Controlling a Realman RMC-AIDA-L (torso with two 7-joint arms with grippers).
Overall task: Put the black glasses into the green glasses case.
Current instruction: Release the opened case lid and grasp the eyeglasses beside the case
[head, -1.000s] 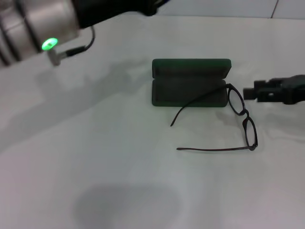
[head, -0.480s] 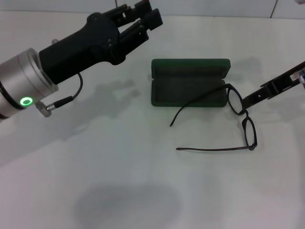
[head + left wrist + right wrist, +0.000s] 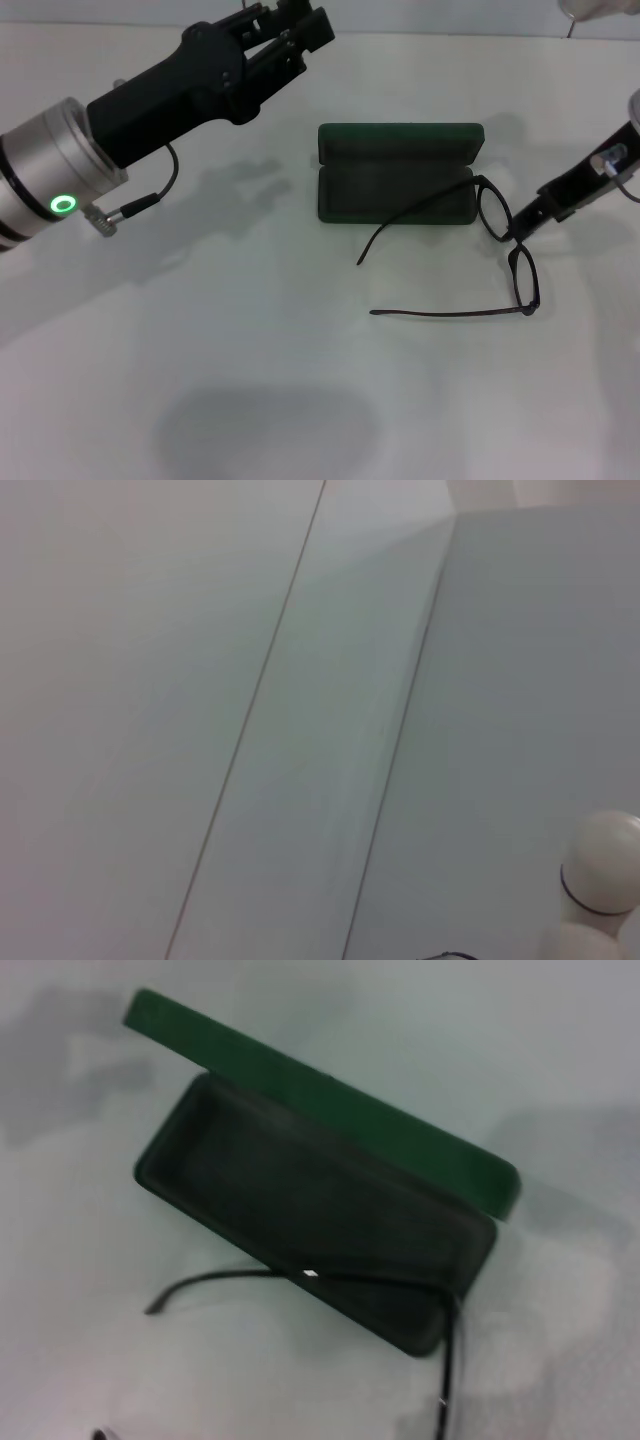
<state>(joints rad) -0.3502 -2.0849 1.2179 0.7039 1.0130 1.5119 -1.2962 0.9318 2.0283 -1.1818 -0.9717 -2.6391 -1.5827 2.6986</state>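
The green glasses case [image 3: 398, 190] lies open at the table's middle back, its lid standing up behind the tray. It also shows in the right wrist view [image 3: 300, 1215]. The black glasses [image 3: 510, 245] lie unfolded to the right of the case. One temple arm rests across the case's front right corner [image 3: 300, 1275]; the other lies on the table in front. My right gripper [image 3: 522, 220] comes in from the right, its tip at the glasses' front by the bridge. My left gripper [image 3: 295, 30] hovers above the table, back and left of the case.
The white table [image 3: 250, 350] carries nothing else. The left arm's silver wrist with a green light [image 3: 62, 205] hangs over the left side. The left wrist view shows only pale surfaces and a white rounded part [image 3: 600, 865].
The left arm has swung its gripper into view towards the case's back left. The right gripper has tilted and come down to the glasses' front. Glasses and case have not moved.
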